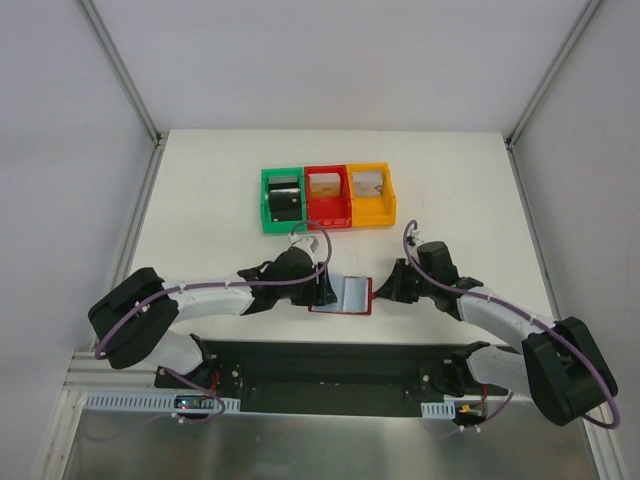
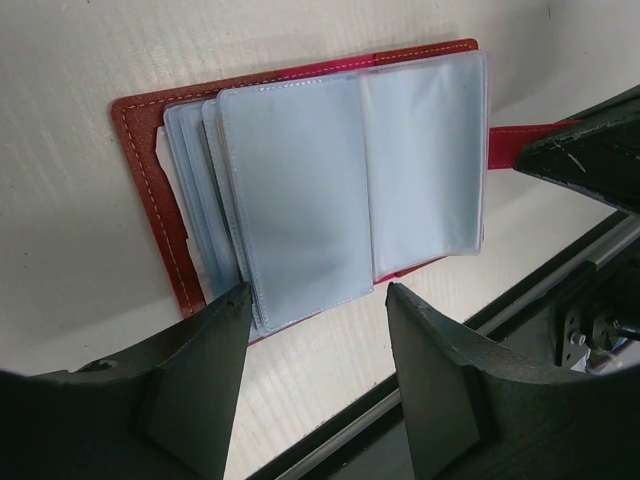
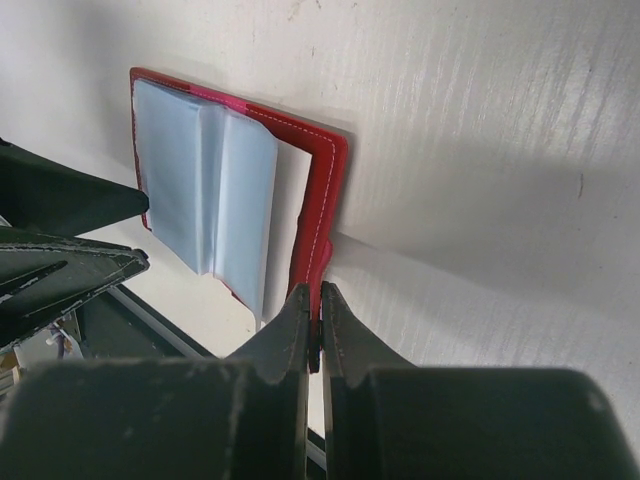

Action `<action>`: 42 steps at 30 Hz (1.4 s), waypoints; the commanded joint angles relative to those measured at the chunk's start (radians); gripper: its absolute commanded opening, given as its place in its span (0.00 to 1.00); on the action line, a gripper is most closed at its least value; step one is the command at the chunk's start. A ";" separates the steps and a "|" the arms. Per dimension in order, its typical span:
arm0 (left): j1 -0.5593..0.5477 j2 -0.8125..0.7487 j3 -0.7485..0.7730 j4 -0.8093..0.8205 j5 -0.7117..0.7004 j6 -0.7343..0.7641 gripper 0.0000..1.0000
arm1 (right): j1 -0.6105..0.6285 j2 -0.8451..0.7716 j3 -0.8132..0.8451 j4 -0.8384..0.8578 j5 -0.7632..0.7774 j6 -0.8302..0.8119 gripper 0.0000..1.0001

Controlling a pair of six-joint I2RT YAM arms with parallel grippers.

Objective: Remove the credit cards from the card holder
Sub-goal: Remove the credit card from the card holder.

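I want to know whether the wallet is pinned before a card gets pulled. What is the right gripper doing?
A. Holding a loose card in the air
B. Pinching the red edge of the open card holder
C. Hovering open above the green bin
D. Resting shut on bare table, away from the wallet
B: in the right wrist view the right gripper has its fingers closed together on the red edge of the card holder, which lies open.

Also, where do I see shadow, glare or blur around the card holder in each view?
Left wrist: card holder sharp, sleeves softly shiny, left fingers dark and soft. Right wrist: its cover throws a grey shadow on the table; right fingers slightly out of focus. Top external: even light, holder small.
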State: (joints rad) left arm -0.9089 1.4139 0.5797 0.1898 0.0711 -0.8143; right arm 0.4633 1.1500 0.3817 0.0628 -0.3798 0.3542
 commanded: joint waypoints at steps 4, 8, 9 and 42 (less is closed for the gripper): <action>-0.001 0.019 0.026 0.097 0.099 0.032 0.55 | 0.011 0.005 0.032 0.008 -0.011 -0.008 0.01; -0.001 0.045 0.040 0.129 0.142 0.035 0.55 | 0.012 0.010 0.036 0.012 -0.013 -0.006 0.00; -0.001 0.051 0.043 0.138 0.153 0.033 0.55 | 0.011 0.010 0.034 0.014 -0.013 -0.006 0.00; 0.016 -0.174 0.014 0.099 0.121 0.133 0.58 | 0.011 -0.012 0.042 -0.055 0.016 -0.058 0.10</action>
State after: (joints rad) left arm -0.9440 1.3365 0.6601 0.3084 0.2600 -0.6945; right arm 0.4702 1.1713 0.3836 0.0551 -0.3809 0.3340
